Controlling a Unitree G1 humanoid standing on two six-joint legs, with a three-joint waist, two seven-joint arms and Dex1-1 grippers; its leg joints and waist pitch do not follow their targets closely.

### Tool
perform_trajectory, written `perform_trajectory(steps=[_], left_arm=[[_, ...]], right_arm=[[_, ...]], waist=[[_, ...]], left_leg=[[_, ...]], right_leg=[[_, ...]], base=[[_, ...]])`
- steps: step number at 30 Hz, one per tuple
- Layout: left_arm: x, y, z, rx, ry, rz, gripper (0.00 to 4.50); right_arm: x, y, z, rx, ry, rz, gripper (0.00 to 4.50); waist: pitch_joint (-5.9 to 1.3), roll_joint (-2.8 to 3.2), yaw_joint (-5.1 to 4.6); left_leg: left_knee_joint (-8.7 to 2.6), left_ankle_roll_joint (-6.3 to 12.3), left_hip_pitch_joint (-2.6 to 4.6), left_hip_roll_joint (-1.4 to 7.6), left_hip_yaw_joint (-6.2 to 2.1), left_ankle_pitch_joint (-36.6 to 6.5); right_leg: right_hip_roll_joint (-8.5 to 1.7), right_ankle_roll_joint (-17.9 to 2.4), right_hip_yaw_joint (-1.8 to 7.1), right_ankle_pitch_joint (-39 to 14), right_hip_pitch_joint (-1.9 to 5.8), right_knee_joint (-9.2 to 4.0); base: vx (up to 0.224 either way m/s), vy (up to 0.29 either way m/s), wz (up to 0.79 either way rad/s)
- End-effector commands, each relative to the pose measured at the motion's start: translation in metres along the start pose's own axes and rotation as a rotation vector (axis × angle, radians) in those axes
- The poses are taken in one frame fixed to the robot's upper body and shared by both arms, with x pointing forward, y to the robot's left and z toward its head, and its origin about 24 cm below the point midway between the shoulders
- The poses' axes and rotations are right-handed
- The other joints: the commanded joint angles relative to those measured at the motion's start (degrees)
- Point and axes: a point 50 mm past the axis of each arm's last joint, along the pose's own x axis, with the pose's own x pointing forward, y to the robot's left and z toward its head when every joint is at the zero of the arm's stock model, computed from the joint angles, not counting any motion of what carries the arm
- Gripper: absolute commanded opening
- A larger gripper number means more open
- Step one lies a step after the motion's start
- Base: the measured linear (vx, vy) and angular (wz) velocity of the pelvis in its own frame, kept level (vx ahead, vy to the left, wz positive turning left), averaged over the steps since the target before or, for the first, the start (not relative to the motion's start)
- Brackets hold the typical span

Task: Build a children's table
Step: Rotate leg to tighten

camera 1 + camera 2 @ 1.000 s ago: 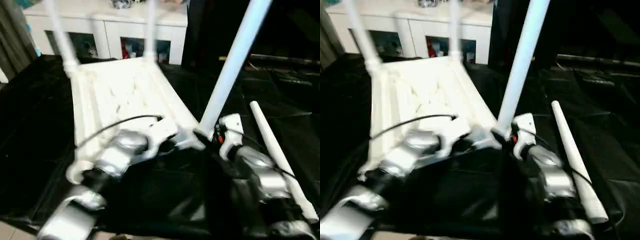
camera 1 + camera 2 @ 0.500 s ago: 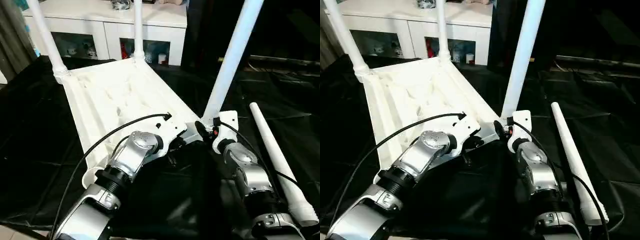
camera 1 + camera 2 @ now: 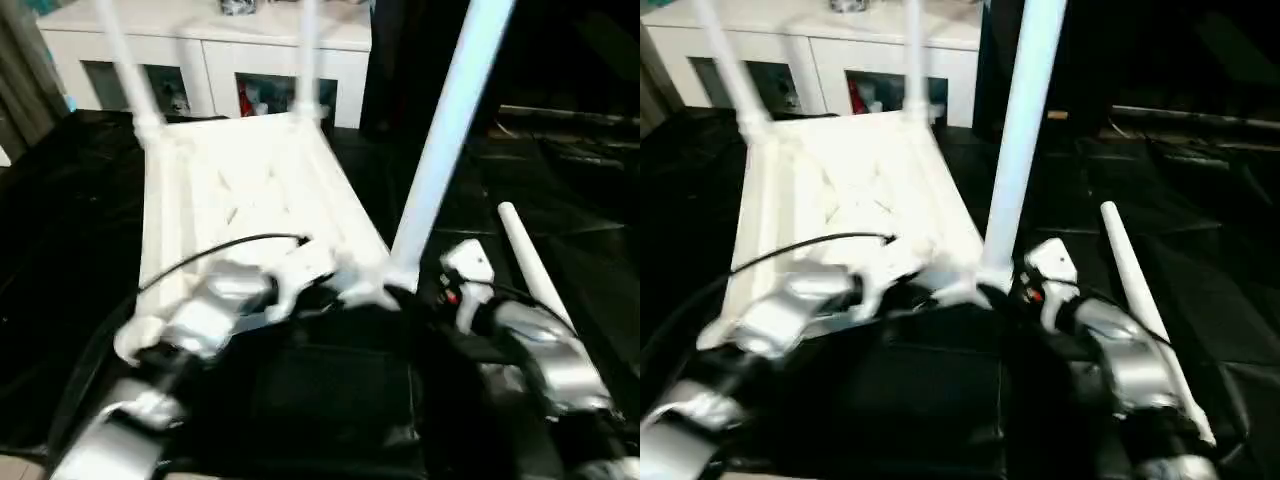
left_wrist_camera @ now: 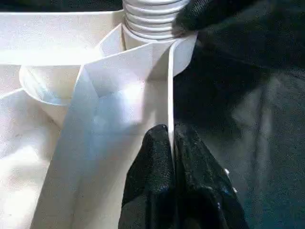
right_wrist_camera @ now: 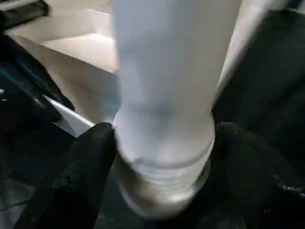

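Observation:
The children's table top lies upside down on the black cloth, ribs facing up. Two white legs stand in its far corner sockets. A third leg rises, leaning right, from the near right corner socket. My right gripper is closed on that leg's threaded base, with a black finger on each side. My left gripper is shut on the thin rim of the top, just beside that socket. A fourth leg lies loose on the cloth to the right.
A white cabinet with glass doors stands behind the black-draped table. Black cables run over my forearms near the top's front edge. Dark gear lies at the far right.
The camera has swung and the picture has blurred. My right fingers have spread a little wider around the leg's base. My left gripper keeps its pinch on the rim.

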Motion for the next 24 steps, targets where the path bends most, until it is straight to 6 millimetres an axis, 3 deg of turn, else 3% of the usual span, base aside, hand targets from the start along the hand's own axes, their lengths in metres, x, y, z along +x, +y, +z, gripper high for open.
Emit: perform_trajectory(steps=[1, 4, 7, 10, 15, 24], left_arm=[[0.001, -0.007, 0.011, 0.04, -0.072, -0.082, 0.0], [-0.006, -0.012, 0.008, 0.047, -0.066, -0.144, 0.0], [-0.007, -0.013, 0.007, 0.047, -0.061, -0.152, 0.0], [-0.007, -0.014, 0.006, 0.046, -0.062, -0.153, 0.0], [-0.006, -0.014, 0.007, 0.043, -0.065, -0.15, 0.0], [-0.005, -0.013, 0.008, 0.038, -0.066, -0.141, 0.0]], right_arm=[[-0.004, 0.0, 0.009, -0.016, -0.029, 0.041, 3.54], [-0.009, 0.004, 0.009, -0.034, -0.02, 0.124, 3.54], [-0.009, 0.006, 0.007, -0.039, 0.0, 0.152, 3.54], [-0.009, 0.008, 0.004, -0.046, 0.02, 0.17, 3.3], [-0.008, 0.01, 0.002, -0.034, 0.025, 0.183, 2.85], [-0.006, 0.011, 0.0, -0.009, 0.011, 0.162, 2.72]], waist=[[-3.48, -0.48, 0.27], [-3.59, -0.49, 0.59], [-3.57, -0.62, 0.95], [-3.52, -0.93, 1.17], [-3.52, -0.87, 1.29], [-3.61, -0.85, 1.3]], left_leg=[[-4.01, 4.52, 0.26, 2.46, -0.65, -9.9], [-3.8, 5.55, 0.2, 2.53, -0.53, -7.5], [-3.71, 5.63, 0.31, 2.46, -0.38, -7.1], [-3.72, 5.38, 0.36, 2.44, -0.3, -7.4], [-3.76, 4.72, 0.38, 2.42, -0.38, -7.5], [-3.63, 5.13, 0.29, 2.36, -0.38, -6.3]], right_leg=[[-3.52, -11.4, 2.94, -14.6, 2.82, -4.38], [-3.37, -13.2, 3.0, -9.0, 3.02, -3.54], [-3.47, -13.7, 3.07, -8.4, 3.05, -3.47], [-3.51, -13.3, 3.09, -9.7, 3.05, -3.64], [-3.55, -12.3, 3.1, -11.4, 3.04, -3.73], [-3.5, -12.5, 3.08, -9.9, 3.15, -3.5]], base=[[0.0, 0.0, 0.0], [0.0, 0.0, 0.0], [0.0, 0.0, 0.0], [0.0, 0.0, 0.0], [0.0, 0.0, 0.0], [0.0, 0.0, 0.0]])
